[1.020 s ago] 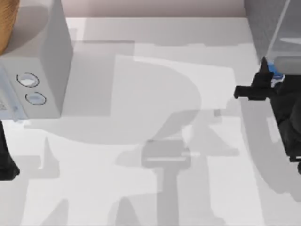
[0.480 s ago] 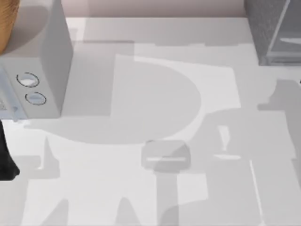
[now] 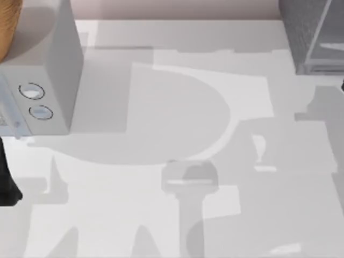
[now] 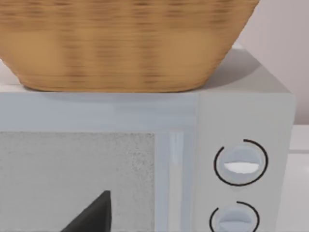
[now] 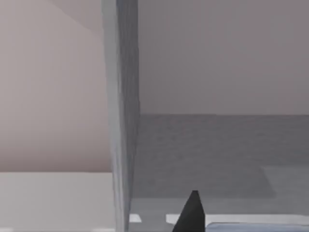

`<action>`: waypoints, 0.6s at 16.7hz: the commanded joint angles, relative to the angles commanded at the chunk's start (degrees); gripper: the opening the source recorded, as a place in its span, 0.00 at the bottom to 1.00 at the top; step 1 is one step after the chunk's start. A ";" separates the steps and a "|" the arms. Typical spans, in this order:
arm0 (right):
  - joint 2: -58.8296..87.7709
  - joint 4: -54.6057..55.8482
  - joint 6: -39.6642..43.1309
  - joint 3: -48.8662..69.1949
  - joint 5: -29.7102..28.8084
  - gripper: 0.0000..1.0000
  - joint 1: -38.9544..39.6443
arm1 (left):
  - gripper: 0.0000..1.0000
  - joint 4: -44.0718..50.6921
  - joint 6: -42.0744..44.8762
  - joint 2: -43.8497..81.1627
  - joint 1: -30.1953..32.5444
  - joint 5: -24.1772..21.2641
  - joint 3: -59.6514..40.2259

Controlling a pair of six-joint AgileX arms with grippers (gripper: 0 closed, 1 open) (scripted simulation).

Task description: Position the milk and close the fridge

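Note:
The fridge (image 3: 309, 37) stands at the table's back right corner, a dark grey speckled cabinet with a pale glassy door panel (image 3: 333, 51) standing out from it. In the right wrist view the upright edge of the fridge (image 5: 120, 121) is close ahead, with a dark recess beside it. A dark tip of my right gripper (image 5: 190, 215) pokes into that view. The milk is out of view. My left arm (image 3: 6, 183) is parked at the table's left edge, and a dark part of the left gripper (image 4: 91, 215) faces the light grey box.
A light grey box with two round dials (image 3: 48, 80) stands at the back left, with a woven basket (image 4: 120, 43) on top of it. Arm shadows lie across the white tabletop (image 3: 177, 123).
My right arm, which was beside the fridge a second ago, has left the top view to the right. Its shadows on the table have shifted. The left arm has not moved.

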State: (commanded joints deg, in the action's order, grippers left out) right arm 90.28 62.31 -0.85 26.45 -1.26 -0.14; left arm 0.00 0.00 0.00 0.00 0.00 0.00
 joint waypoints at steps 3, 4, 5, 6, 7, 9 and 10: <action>8.75 -3.21 0.45 8.97 2.37 0.00 -2.52 | 1.00 0.00 0.00 0.00 0.00 0.00 0.00; 12.61 -4.45 0.61 13.16 3.38 0.00 -3.55 | 1.00 0.00 0.00 0.00 0.00 0.00 0.00; 16.60 -5.70 0.75 17.85 4.44 0.00 -4.61 | 1.00 0.00 0.00 0.00 0.00 0.00 0.00; 20.46 -6.93 0.88 22.92 5.56 0.00 -5.67 | 1.00 0.00 0.00 0.00 0.00 0.00 0.00; 24.15 -8.10 0.99 27.84 6.67 0.00 -6.72 | 1.00 0.00 0.00 0.00 0.00 0.00 0.00; 30.55 -10.22 1.18 36.03 8.81 0.00 -8.64 | 1.00 0.00 0.00 0.00 0.00 0.00 0.00; 33.01 -11.13 1.25 39.27 9.77 0.00 -9.47 | 1.00 0.00 0.00 0.00 0.00 0.00 0.00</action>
State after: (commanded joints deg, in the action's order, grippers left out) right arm 123.29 51.18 0.41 65.72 8.52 -9.60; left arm 0.00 0.00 0.00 0.00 0.00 0.00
